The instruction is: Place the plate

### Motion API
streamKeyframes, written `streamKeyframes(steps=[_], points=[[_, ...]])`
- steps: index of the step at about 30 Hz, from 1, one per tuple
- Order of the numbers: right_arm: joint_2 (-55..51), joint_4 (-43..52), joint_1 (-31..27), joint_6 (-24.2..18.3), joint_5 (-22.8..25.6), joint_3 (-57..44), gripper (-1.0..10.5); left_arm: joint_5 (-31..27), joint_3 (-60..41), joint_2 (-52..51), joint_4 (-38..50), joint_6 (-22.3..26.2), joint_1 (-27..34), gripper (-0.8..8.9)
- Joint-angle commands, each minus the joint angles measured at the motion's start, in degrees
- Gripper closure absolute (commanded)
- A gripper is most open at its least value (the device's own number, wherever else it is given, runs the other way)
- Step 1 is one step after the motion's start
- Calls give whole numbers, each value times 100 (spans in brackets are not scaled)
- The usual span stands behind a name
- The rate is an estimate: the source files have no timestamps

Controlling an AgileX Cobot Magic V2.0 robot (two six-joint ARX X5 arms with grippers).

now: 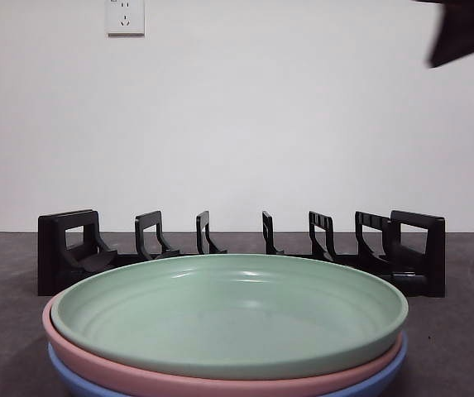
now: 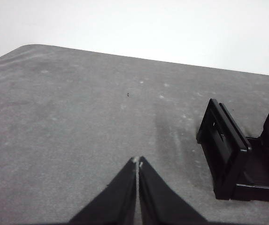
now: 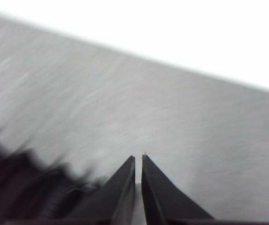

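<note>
- So we've got a stack of three plates sitting near the camera in the front view: green plate (image 1: 228, 310) on top, pink plate (image 1: 220, 382) under it, blue plate (image 1: 369, 385) at the bottom.
- All three lie flat, open side up. They're round, so there's no real long axis to speak of; the rims run left-right across most of the view.
- Behind the stack, farther back on the grey table (image 1: 5, 331), we see the black plate rack (image 1: 241, 252), long side running left to right, with its upright dividers standing and all slots free.
- The left gripper (image 2: 137, 161) hangs over bare table with the rack's end just off to one side; its jaws are pressed together, nothing between them.
- The right gripper (image 3: 138, 159) shows up blurry, over the table with a dark smear beside it; jaws nearly touching, holding nothing.
- One black arm tip (image 1: 464, 29) pokes in at the top right corner of the front view; it's the right arm.
</note>
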Motion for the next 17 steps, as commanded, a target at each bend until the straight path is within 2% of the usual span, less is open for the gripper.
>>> streamKeyframes(steps=[1,4,9,13,17], points=[[-1231,1060,-181,317,61,-1849,925,2,-98,-11,61,-46,2,806],[-2664,1375,-356,439,337,-3206,925,2,-98,-11,61,-46,2,806],[-4511,960,-522,686,748,-4492,925,2,-98,-11,61,-44,2,806],[-5351,-55,-675,813,946,-4638,925,2,-98,-11,68,-46,2,806],[-5768,-382,-780,804,909,-4638,925,2,-98,-11,63,-44,2,806]])
